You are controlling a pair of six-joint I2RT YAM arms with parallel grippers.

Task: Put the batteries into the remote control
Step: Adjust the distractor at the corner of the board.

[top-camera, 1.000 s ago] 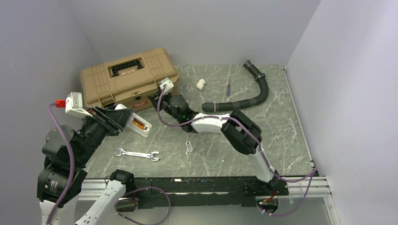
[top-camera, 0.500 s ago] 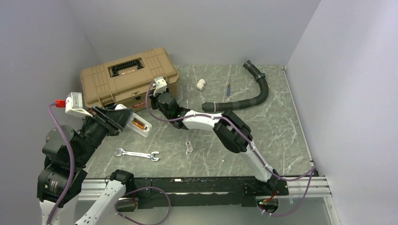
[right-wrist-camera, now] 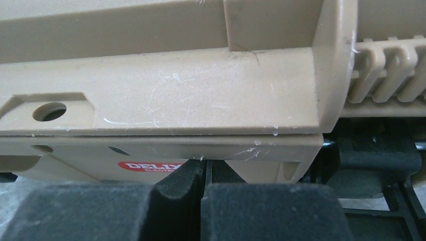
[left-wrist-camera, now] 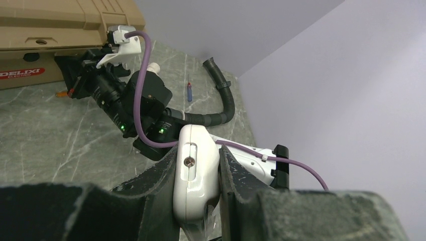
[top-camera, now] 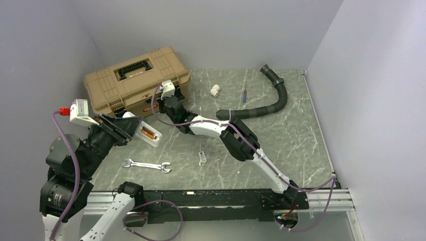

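Your left gripper is clamped on the remote control, with one orange battery lying in its recess. Your right gripper, fingers pressed together, noses against the tan toolbox. From above, the remote sits near its six o'clock.

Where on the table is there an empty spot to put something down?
The biggest bare patch of the grey-green marbled table lies at the right, between the black ribbed hose and the near edge. It is crowded in front of the tan plastic toolbox, where the right gripper and the left gripper holding the slim white remote control meet.
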